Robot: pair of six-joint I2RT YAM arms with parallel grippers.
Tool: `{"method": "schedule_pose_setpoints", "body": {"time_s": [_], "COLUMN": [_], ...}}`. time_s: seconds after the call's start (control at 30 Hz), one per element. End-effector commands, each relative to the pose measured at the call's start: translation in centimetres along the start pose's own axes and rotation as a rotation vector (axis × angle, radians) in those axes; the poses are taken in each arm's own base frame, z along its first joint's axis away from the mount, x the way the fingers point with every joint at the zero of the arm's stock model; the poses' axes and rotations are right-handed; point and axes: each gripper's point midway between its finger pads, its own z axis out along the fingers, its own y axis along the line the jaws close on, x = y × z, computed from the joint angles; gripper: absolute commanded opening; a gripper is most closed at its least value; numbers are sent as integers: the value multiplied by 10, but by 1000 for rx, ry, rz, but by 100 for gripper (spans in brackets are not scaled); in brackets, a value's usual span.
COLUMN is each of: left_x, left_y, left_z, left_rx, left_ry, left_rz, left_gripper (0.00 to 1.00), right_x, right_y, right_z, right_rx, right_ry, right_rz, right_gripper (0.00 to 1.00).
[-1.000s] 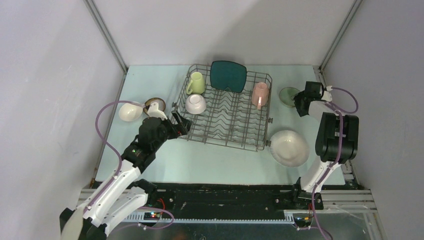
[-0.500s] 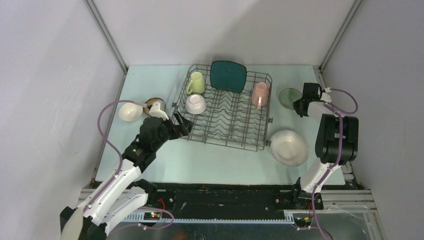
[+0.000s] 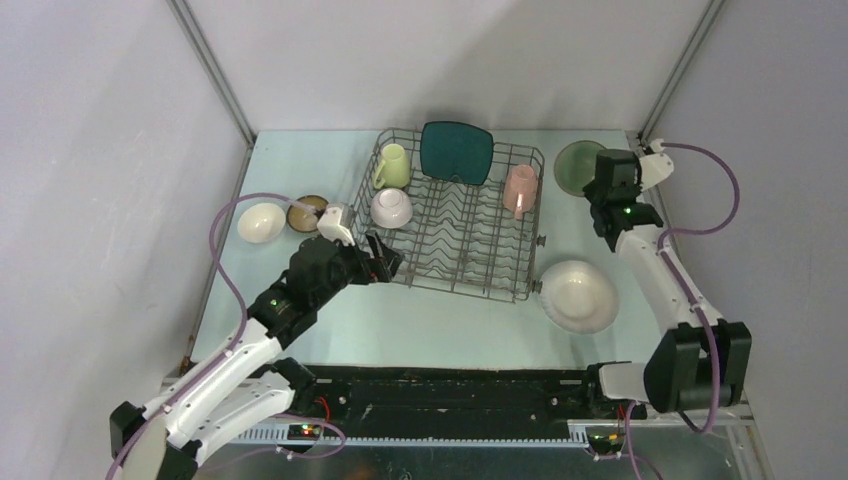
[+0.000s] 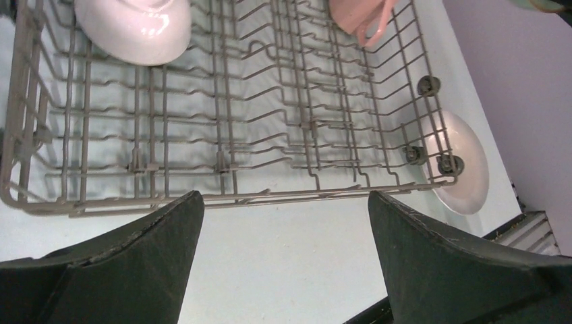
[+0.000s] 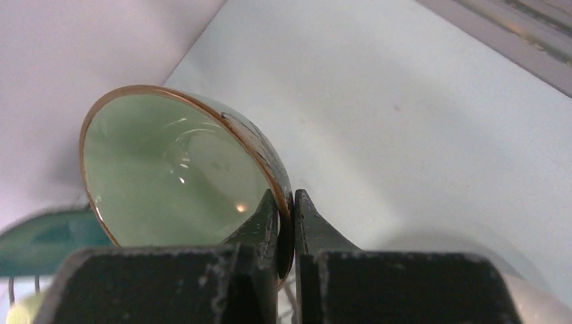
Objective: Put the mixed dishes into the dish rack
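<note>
Far forward, right gripper (image 5: 284, 202) pinches tilted pale green bowl (image 5: 168, 169).

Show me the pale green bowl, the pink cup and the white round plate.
pale green bowl (image 5: 175, 169): right wrist view, inner surface.
pink cup (image 3: 520, 188): top external view, side wall.
white round plate (image 3: 578, 296): top external view, centre.

Pale table (image 3: 440, 320), enclosed by seemingly grey walls (image 3: 450, 60).

Top camera looks down from the near side over the whole table (image 3: 430, 320). Left wrist sits close over dish rack (image 4: 221, 162), shared with top. Right wrist faces pale green bowl (image 5: 168, 175), very near.
</note>
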Motion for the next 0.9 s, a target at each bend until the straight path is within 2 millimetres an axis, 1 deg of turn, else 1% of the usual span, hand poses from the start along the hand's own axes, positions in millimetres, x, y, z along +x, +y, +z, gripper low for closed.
{"method": "schedule_pose_setpoints", "body": {"time_s": [0.0, 0.03, 0.07, 0.1, 0.13, 0.17, 0.2, 0.23, 0.27, 0.3, 0.33, 0.37, 0.43, 0.53, 0.57, 0.63, 0.77, 0.87], "left_x": [-38, -41, -42, -45, -46, -49, -50, -52, -53, -55, -55, -57, -57, -57, -56, -53, -46, -40], "left_y": [-18, -19, -20, -22, -22, -24, -25, -25, -26, -26, -26, -26, -27, -29, -31, -33, -40, -42], "left_z": [-10, -11, -11, -12, -13, -14, -15, -15, -17, -18, -19, -21, -22, -22, -22, -20, -15, -9], "left_rx": [1, 1, -1, 1, 0, 2, 1, -3, 0, -1, -2, -1, 3, 15, 24, 36, 74, 80], "left_ry": [-110, -117, -125, -131, -138, -145, -151, -159, -163, -171, -176, -184, -191, -192, -187, -179, -147, -114], "left_rz": [81, 87, 99, 103, 114, 121, 125, 129, 132, 135, 135, 136, 134, 130, 128, 120, 110, 108], "left_gripper": [98, 98, 98, 98, 98, 98, 98, 98, 98, 98, 98, 98, 98, 98, 98, 98, 98, 98], "right_x": [-11, -4, 7, 14, 27, 36, 50, 59, 73, 81, 95, 102, 126, 147, 157, 169, 186, 192], "right_y": [49, 53, 63, 68, 77, 76, 83, 83, 87, 86, 87, 88, 89, 82, 82, 84, 93, 96], "right_z": [-59, -66, -81, -88, -102, -107, -119, -123, -133, -138, -149, -154, -170, -176, -180, -188, -205, -211], "right_rx": [-178, -199, -249, -271, -312, -316, -358, -362, -389, -392, -411, -418, -442, -434, -447, -475, -541, -561], "right_ry": [-68, -53, -35, -21, -1, 25, 60, 87, 119, 139, 163, 172, 195, 240, 264, 289, 309, 323], "right_rz": [-101, -124, -163, -190, -223, -238, -258, -269, -293, -309, -347, -364, -436, -486, -510, -538, -572, -570], "right_gripper": [0, 0, 0, 0, 0, 0, 0, 0, 0, 0, 0, 0, 0, 0, 0, 0, 0, 0]}}
